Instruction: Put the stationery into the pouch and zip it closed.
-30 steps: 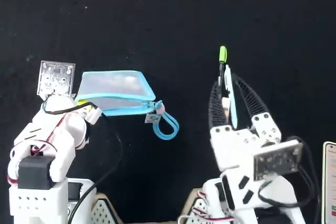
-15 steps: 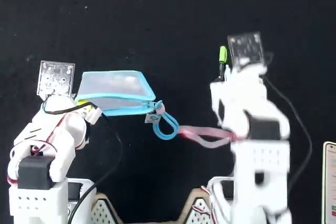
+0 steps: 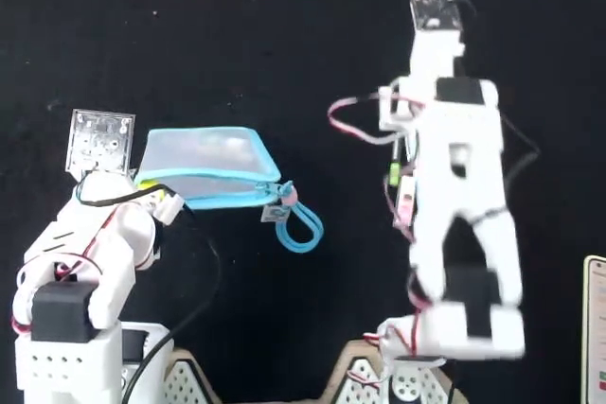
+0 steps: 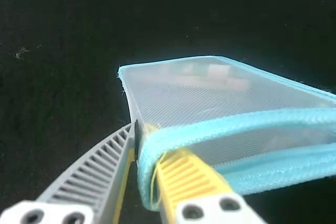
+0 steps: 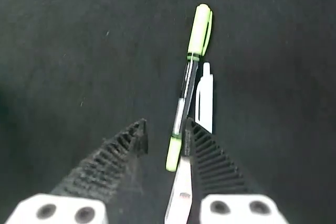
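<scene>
Left wrist view, left claw (image 4: pixel 150 146) pinching pouch (image 4: pixel 210 103) rim, pale shapes (image 4: pixel 218 74) inside

We see soft, even light. The black table (image 3: pixel 284 44) around the pouch (image 3: pixel 204 163) looks flat and dark; the pouch's clear face carries a pale sheen, brightest near its far edge.

The pouch (image 3: pixel 204 169) is held above the counter (image 3: pixel 284 44) at the left, one corner clamped in the left pincer (image 4: pixel 149 145). Well apart to its right, a marker (image 5: pixel 190 77) and a pen (image 5: pixel 205 95) lie side by side, the right pincer (image 5: pixel 164 125) over them.
</scene>
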Robot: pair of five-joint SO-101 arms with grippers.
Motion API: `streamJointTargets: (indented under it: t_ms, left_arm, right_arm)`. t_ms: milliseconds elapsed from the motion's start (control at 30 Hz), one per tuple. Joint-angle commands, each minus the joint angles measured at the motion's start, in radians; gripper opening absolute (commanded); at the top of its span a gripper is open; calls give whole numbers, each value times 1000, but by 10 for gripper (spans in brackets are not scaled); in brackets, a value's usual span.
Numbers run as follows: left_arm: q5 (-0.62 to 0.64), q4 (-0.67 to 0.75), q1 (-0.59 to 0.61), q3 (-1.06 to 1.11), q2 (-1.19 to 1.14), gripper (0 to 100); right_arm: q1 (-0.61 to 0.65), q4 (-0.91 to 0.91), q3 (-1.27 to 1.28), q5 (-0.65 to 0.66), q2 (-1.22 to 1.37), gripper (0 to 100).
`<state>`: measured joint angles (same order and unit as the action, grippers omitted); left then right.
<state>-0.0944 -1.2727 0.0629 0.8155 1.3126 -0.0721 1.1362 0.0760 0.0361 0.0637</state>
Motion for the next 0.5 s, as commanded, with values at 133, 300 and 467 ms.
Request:
streamJointTargets:
  t_ms: [133,300,467]
  left_arm:
    - [-11,-3,12,-12,6,30]
    - [-11,-3,12,-12,6,30]
    - [-11,-3,12,-10,6,30]
  right_arm:
    - [-68,8,-444,-11,367,107]
    - [-72,120,-737,-5,621,107]
    - [-72,230,-1075,-11,860,107]
